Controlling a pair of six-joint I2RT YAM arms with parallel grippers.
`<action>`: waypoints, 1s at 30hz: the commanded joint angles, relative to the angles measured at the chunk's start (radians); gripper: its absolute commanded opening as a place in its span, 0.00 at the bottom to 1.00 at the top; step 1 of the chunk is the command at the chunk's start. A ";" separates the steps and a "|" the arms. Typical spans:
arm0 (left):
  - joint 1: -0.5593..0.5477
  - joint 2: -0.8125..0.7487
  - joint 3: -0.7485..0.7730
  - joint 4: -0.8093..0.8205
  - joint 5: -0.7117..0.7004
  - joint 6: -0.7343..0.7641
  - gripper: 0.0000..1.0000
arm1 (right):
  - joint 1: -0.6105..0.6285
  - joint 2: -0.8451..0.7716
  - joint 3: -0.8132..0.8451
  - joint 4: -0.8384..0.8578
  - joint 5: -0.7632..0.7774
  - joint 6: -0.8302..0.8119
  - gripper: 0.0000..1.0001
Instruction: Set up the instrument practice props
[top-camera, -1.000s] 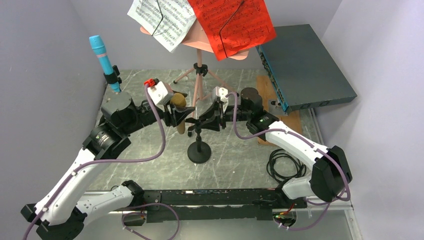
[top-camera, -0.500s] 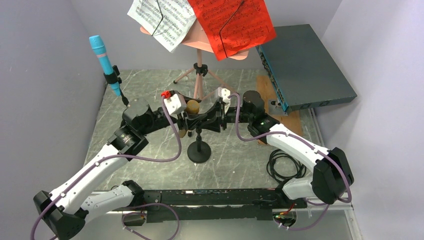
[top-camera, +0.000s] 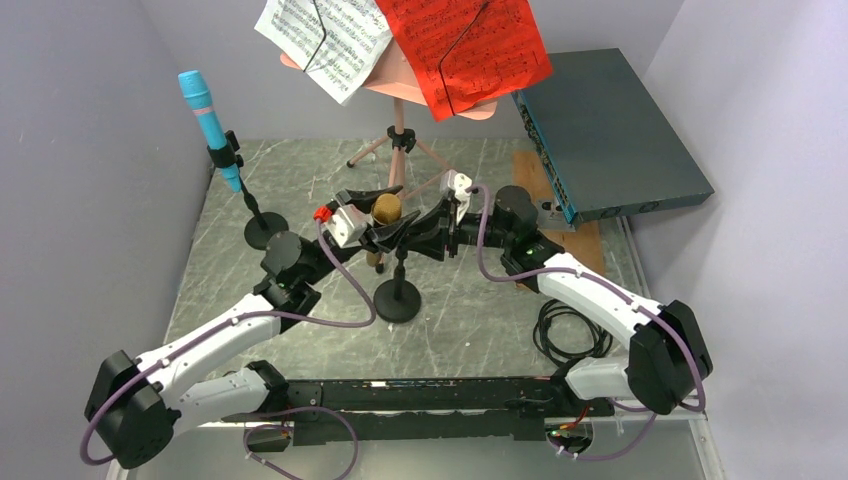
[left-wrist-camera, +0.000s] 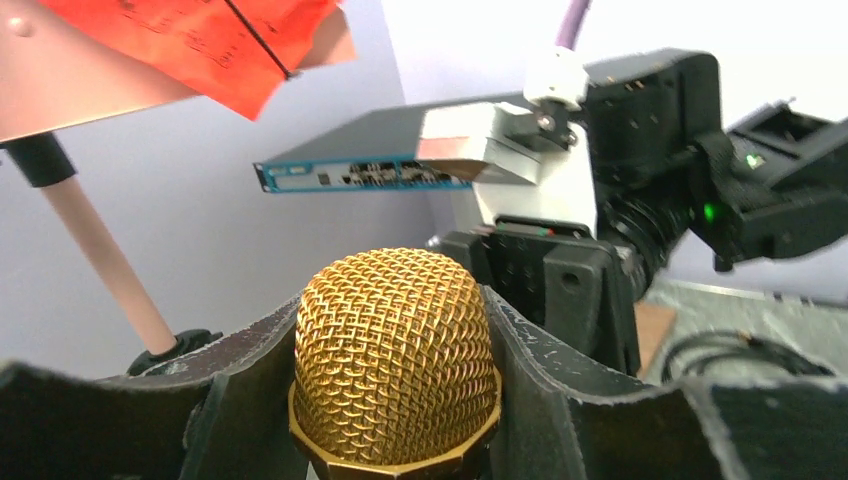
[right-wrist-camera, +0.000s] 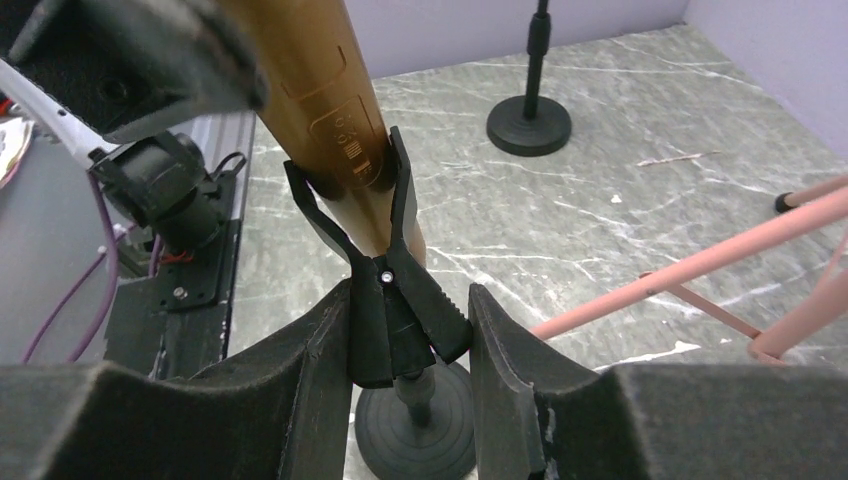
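Note:
My left gripper (top-camera: 383, 222) is shut on the head of the gold microphone (left-wrist-camera: 395, 355), held upright over the middle black pole (top-camera: 399, 285). The microphone's gold body (right-wrist-camera: 320, 90) sits in the fork of that pole's black clip (right-wrist-camera: 390, 300). My right gripper (right-wrist-camera: 405, 345) is shut on the clip's levers, high above the round base (right-wrist-camera: 415, 440). The blue microphone (top-camera: 207, 112) stands clipped on the second pole (top-camera: 264, 230) at the left. The pink music desk (top-camera: 400, 80) stands on tripod legs at the back, holding white pages (top-camera: 325, 35) and red pages (top-camera: 465, 50).
A large dark-teal box (top-camera: 610, 135) lies at the back right, high above a wooden board (top-camera: 540, 180). A coiled black cable (top-camera: 570, 330) lies by the right arm. Pink tripod legs (right-wrist-camera: 700, 265) run close beside my right gripper. Purple walls close in on both sides.
My left arm has moved a little right and down, carrying the gold microphone from left of the pole to its clip. The blue microphone's pole base is now uncovered. The right gripper has barely moved.

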 joint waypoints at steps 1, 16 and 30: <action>-0.017 0.062 -0.042 0.425 -0.096 -0.142 0.00 | 0.019 -0.040 -0.012 0.110 -0.002 0.078 0.00; -0.051 0.038 -0.037 0.204 0.090 -0.148 0.00 | 0.061 -0.057 0.058 -0.060 0.071 0.016 0.16; -0.050 -0.112 -0.077 0.022 0.017 -0.157 0.00 | 0.144 -0.245 -0.302 0.061 0.324 0.224 1.00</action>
